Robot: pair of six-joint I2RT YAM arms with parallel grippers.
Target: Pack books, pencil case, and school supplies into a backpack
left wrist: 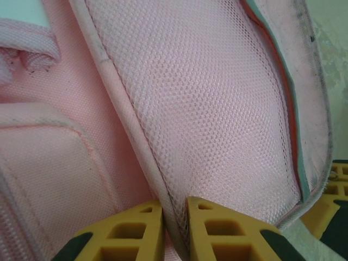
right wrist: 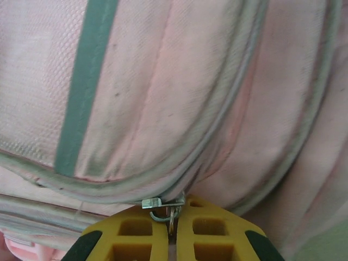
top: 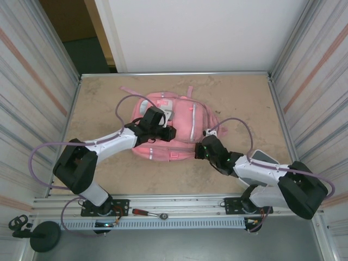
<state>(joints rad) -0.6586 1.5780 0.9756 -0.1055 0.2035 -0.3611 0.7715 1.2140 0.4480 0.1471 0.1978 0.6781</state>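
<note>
Zip work looks like the step in hand. On the left, the left gripper (top: 166, 132) has its fingers pressed nearly together, pinching a piped seam (left wrist: 141, 141) of the backpack (top: 185, 117), which lies flat mid-table. Over on the right, the right gripper (right wrist: 173, 209) is clamped tight on the metal zip pull (right wrist: 163, 204). Whether this zip is opening or closing, I cannot tell. Next move, I reckon: the left holds the fabric taut while the right draws the pull along its curved track.
</note>
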